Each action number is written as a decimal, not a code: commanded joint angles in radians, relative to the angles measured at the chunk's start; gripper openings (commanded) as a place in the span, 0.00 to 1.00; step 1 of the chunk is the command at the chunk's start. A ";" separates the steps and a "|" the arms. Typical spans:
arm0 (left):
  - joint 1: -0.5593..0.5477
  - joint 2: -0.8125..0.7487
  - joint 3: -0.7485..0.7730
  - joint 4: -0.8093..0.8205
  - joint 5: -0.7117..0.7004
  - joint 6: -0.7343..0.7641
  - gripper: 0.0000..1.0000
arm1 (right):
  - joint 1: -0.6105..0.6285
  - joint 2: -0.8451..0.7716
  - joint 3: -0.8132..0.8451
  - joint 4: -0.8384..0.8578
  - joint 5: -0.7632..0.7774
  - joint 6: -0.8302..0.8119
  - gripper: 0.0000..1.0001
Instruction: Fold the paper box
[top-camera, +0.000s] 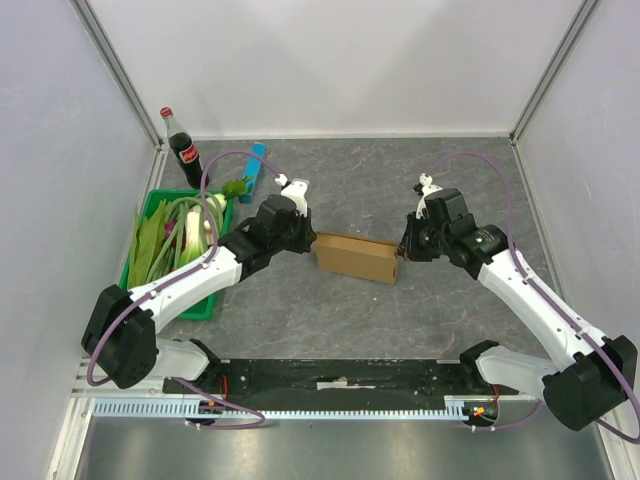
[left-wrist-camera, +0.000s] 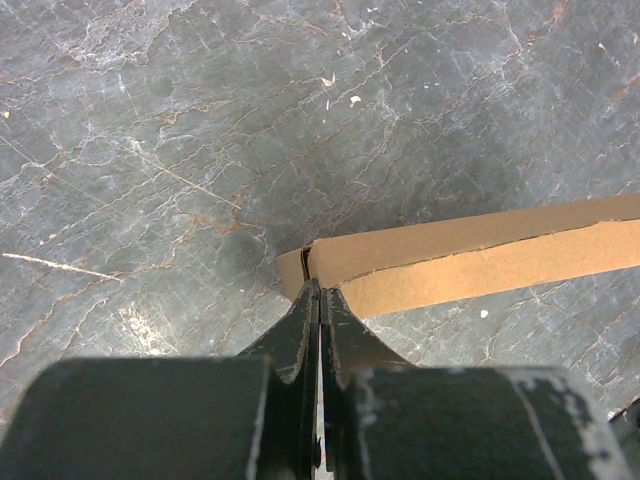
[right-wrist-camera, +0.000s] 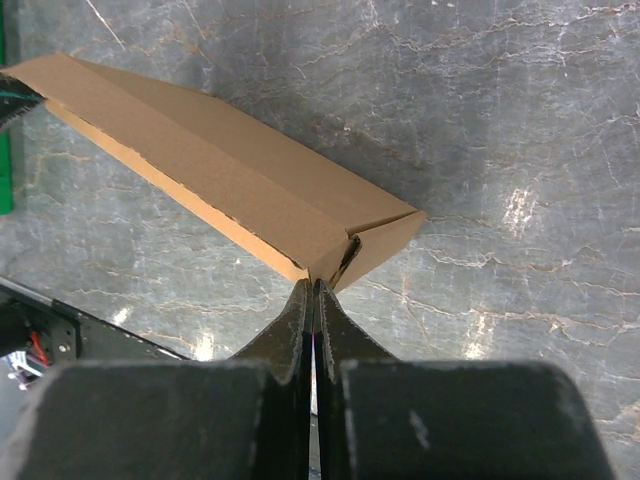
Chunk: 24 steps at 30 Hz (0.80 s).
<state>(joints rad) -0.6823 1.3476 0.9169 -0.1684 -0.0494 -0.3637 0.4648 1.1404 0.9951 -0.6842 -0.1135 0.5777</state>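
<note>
Left gripper (left-wrist-camera: 318, 292) has its fingers drawn together to a thin slit, tips pinching the left end of the paper box (top-camera: 355, 257). Right gripper (right-wrist-camera: 314, 285) is closed likewise on the opposite end corner. The box lies at the centre of the top frame, spanned between the 2 grippers over the grey table (top-camera: 400, 190); contact with the table cannot be confirmed. Handling judgement: thin cardboard, light, stiff only between creases, likely to buckle or tear at slits. Take hold on flap edges near fold lines; avoid pushing the 2 ends together.
</note>
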 joint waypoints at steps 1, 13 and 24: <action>-0.017 0.035 -0.018 -0.091 0.026 -0.006 0.02 | -0.025 -0.037 -0.029 0.090 -0.090 0.039 0.00; -0.037 0.002 -0.052 -0.034 0.019 -0.055 0.02 | -0.026 -0.047 -0.143 0.115 -0.093 -0.041 0.00; -0.062 -0.044 -0.147 0.038 -0.055 -0.083 0.02 | -0.025 -0.152 -0.173 0.158 -0.123 -0.003 0.47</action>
<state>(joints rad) -0.7258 1.2854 0.8139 -0.0570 -0.1040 -0.4053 0.4366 1.0340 0.8074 -0.5381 -0.2253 0.5640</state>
